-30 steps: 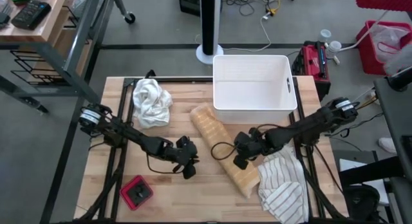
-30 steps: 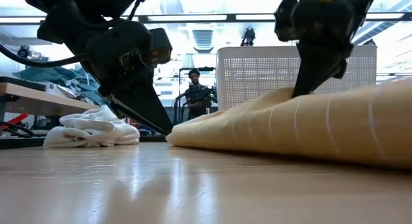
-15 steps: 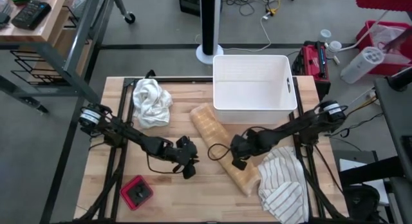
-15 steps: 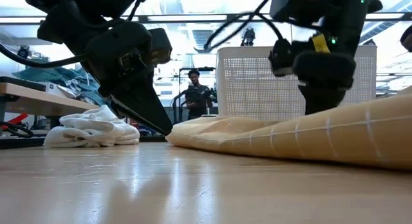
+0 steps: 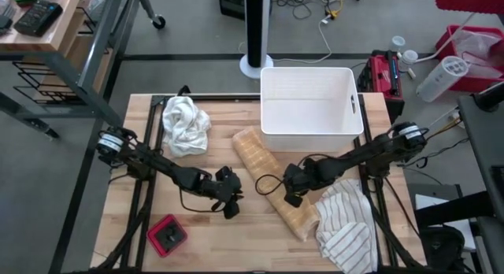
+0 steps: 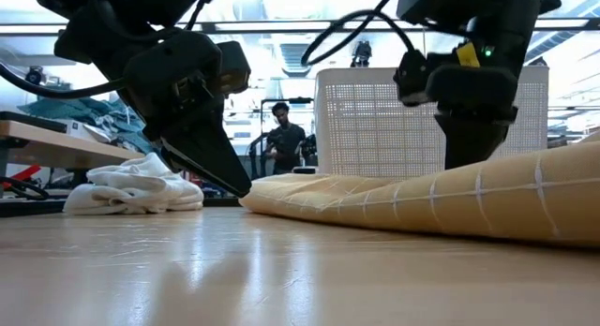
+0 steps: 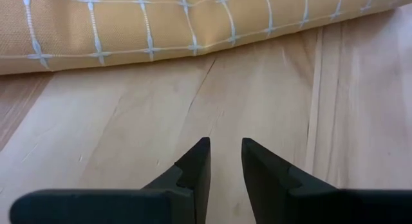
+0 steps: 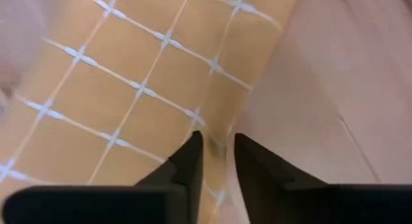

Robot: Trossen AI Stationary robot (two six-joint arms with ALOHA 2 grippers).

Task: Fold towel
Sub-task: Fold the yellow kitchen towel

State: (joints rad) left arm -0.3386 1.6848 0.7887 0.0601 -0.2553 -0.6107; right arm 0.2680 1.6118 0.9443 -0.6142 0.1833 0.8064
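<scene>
The long tan checked towel [image 5: 272, 182], folded into a strip, lies diagonally mid-bench from the white plastic basket [image 5: 312, 105] toward the near edge, right gripper [image 5: 290, 190] over it, left gripper [image 5: 228, 206] beside, both narrowly parted, empty.

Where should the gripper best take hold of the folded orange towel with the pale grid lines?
Probably at a thin edge, not the thick middle. The orange checked towel lies flat as a long diagonal strip, so the left gripper, beside it over bare wood, could pinch its long side edge from there.
</scene>
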